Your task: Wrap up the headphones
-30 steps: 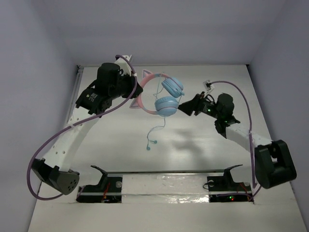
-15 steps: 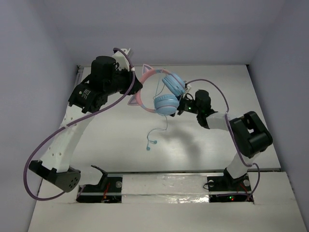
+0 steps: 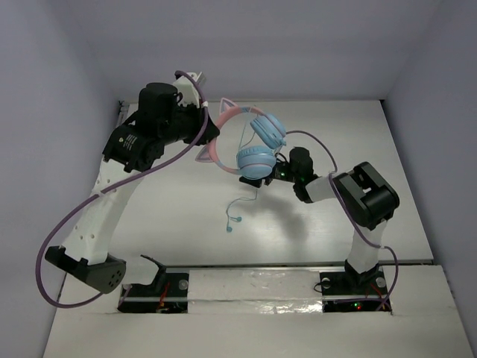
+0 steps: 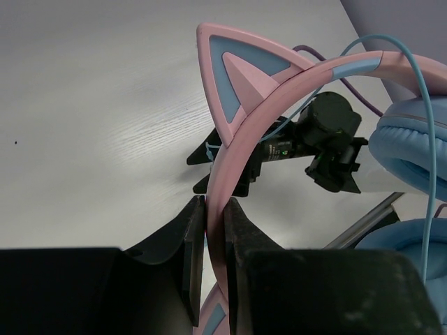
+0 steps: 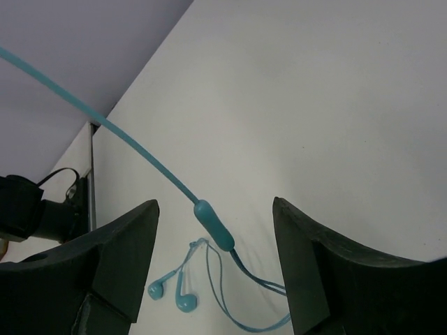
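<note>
Headphones (image 3: 253, 149) hang above the surface (image 3: 186, 224) toward 12 o'clock. They look light, with a stiff pink cat-ear headband (image 4: 230, 160) that the left fingers (image 4: 188, 244) pinch narrowly. The thin blue cord (image 5: 213, 223) is limp, probably best caught at its inline lump, which lies untouched between the wide right fingers (image 5: 119, 258).

It looked like a robotics lab's test cell. A bare white table (image 3: 186, 216) was boxed in by plain pale walls (image 3: 261, 45) behind it and at both its sides. A left arm (image 3: 100, 216) and a right arm (image 3: 365, 198) were bolted at the table's near edge. Thick purple cables (image 3: 40, 268) looped off them, and small lights glowed on the mounts (image 3: 350, 286) along that edge.
</note>
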Controlling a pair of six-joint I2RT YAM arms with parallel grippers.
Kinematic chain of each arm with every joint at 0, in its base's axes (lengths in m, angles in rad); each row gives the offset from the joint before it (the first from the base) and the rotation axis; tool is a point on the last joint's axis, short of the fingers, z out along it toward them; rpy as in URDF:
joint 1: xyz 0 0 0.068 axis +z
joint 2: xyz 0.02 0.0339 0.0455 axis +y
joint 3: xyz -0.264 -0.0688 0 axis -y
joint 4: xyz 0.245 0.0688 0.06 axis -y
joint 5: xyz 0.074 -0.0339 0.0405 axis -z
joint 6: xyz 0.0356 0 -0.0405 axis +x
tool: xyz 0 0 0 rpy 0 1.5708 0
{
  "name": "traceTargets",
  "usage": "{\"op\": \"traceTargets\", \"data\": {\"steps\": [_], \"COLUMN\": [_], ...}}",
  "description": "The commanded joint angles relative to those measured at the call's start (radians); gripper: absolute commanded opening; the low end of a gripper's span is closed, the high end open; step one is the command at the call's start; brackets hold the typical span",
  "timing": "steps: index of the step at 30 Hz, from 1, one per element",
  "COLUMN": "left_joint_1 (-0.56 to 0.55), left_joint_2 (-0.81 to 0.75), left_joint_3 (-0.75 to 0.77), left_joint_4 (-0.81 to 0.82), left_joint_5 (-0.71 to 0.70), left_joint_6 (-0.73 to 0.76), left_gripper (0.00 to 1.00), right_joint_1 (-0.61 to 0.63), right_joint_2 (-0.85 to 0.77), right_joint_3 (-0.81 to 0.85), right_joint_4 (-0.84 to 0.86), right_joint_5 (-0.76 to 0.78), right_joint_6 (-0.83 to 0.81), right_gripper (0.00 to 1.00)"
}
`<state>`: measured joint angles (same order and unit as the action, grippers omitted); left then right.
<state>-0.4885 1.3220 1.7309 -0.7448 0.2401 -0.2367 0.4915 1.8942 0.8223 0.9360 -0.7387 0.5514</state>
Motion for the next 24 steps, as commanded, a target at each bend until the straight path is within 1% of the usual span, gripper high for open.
{"op": "traceTargets", "data": {"steps": [1, 3, 4, 5, 8, 9, 10, 12, 16, 19, 20, 24], "left_joint_1": [0.004, 0.004, 0.004, 0.004, 0.004, 0.004, 0.004, 0.004, 0.004, 0.004, 0.004, 0.004], "left_joint_2": [-0.023, -0.021, -0.023, -0.027, -0.033, -0.035, -0.038, -0.047, -0.055, -0.043, -0.04, -0.023], "left_joint_3": [0.1, 0.108, 0.105, 0.105, 0.095, 0.091, 0.09, 0.094, 0.139, 0.163, 0.164, 0.153], "left_joint_4": [0.058, 0.047, 0.047, 0.042, 0.039, 0.039, 0.038, 0.039, 0.051, 0.097, 0.131, 0.197], "left_joint_5": [0.059, 0.054, 0.053, 0.048, 0.031, 0.025, 0.015, 0.005, -0.048, -0.03, -0.035, -0.11], "left_joint_6": [-0.018, -0.013, -0.012, -0.009, -0.006, -0.004, -0.004, -0.003, -0.019, -0.062, -0.073, -0.116], "left_gripper": [0.0, 0.0, 0.0, 0.0, 0.0, 0.0, 0.0, 0.0, 0.0, 0.0, 0.0, 0.0], "right_joint_1": [-0.001, -0.001, -0.001, -0.001, -0.001, -0.001, -0.001, -0.001, -0.001, 0.021, 0.045, 0.106], "right_joint_2": [0.019, 0.023, 0.026, 0.032, 0.048, 0.042, 0.033, 0.005, -0.006, 0.023, 0.026, 0.002], "right_joint_3": [0.032, 0.025, 0.017, 0.011, -0.021, -0.035, -0.052, -0.087, -0.104, -0.094, -0.091, -0.089], "right_joint_4": [0.121, 0.147, 0.167, 0.173, 0.237, 0.263, 0.305, 0.33, 0.316, 0.304, 0.302, 0.276], "right_joint_5": [0.01, 0.01, 0.013, 0.018, 0.03, 0.054, 0.073, 0.11, 0.11, 0.096, 0.093, 0.108], "right_joint_6": [0.019, 0.033, 0.038, 0.047, 0.088, 0.097, 0.105, 0.136, 0.153, 0.159, 0.159, 0.153], "right_gripper": [0.71, 0.65, 0.6, 0.43, 0.12, 0.0, 0.0, 0.0, 0.0, 0.0, 0.0, 0.0]}}
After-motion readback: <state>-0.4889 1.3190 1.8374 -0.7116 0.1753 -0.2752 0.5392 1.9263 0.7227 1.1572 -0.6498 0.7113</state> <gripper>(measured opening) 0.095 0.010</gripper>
